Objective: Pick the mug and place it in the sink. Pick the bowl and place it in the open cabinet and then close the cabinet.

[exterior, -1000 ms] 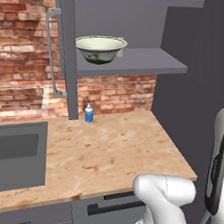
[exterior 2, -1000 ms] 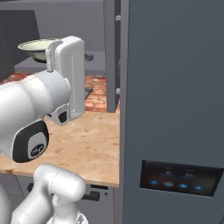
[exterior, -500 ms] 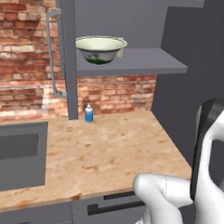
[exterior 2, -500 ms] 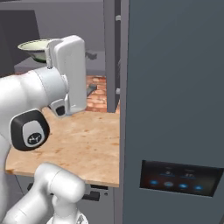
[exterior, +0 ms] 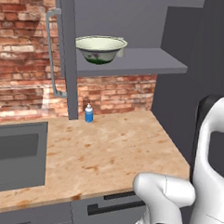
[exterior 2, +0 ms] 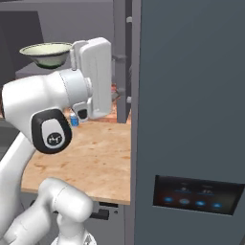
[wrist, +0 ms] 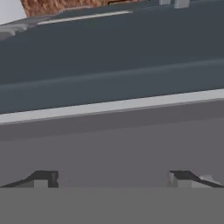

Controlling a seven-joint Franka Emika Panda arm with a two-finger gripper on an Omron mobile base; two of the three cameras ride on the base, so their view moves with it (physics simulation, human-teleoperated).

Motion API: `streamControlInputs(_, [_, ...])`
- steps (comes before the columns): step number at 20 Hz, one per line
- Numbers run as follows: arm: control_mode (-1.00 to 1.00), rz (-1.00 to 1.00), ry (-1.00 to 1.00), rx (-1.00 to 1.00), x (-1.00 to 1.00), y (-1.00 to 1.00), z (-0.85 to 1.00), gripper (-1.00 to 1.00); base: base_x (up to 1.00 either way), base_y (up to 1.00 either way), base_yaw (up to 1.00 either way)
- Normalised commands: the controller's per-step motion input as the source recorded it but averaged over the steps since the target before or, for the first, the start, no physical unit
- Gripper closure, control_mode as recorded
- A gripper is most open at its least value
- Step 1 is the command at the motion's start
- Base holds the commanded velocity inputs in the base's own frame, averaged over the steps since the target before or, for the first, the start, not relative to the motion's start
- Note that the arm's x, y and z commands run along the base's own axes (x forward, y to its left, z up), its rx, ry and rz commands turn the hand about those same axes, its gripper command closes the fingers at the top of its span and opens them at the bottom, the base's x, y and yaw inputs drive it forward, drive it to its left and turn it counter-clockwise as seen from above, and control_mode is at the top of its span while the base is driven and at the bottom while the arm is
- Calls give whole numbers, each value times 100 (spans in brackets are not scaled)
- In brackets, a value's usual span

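The cream bowl (exterior: 101, 49) with green markings rests on the grey shelf of the open cabinet (exterior: 149, 65); it also shows at upper left as the bowl (exterior 2: 46, 52). My gripper (wrist: 113, 179) is open, its fingertips (wrist: 42, 178) wide apart with nothing between them. Close in front of them lies a plain grey cabinet surface (wrist: 112, 61), with a flat pale edge strip (wrist: 112, 106) running across beyond it. The sink (exterior: 14, 155) lies at the left. The mug is out of view.
A small blue bottle (exterior: 88, 113) stands on the wooden counter (exterior: 112, 151) by the brick wall. An open door's edge (exterior: 68, 55) and its bar handle (exterior: 51, 50) hang left of the bowl. A tall dark panel (exterior 2: 191, 119) with blue lights stands on the right.
My arm has swung up and further into the right of the left base view. The bowl, bottle and cabinet have stayed put, and the gripper has stayed open.
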Motion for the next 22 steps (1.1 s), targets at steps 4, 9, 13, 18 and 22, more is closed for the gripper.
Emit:
streamControlInputs(4, [-100, -5, 0, 2, 18, -32, 0, -100, 0, 0, 0])
streamControlInputs(9, [-100, -2, 0, 1, 35, -12, 0, -100, 0, 0, 0])
streamControlInputs(13, [-100, 0, 0, 1, 31, -14, 0, -100, 0, 0, 0])
streamControlInputs(18, [-100, 2, -1, 7, 22, -18, 0, -100, 0, 0, 0])
streamControlInputs(22, [-100, 8, 0, 13, 21, -21, -4, -100, 0, 0, 0])
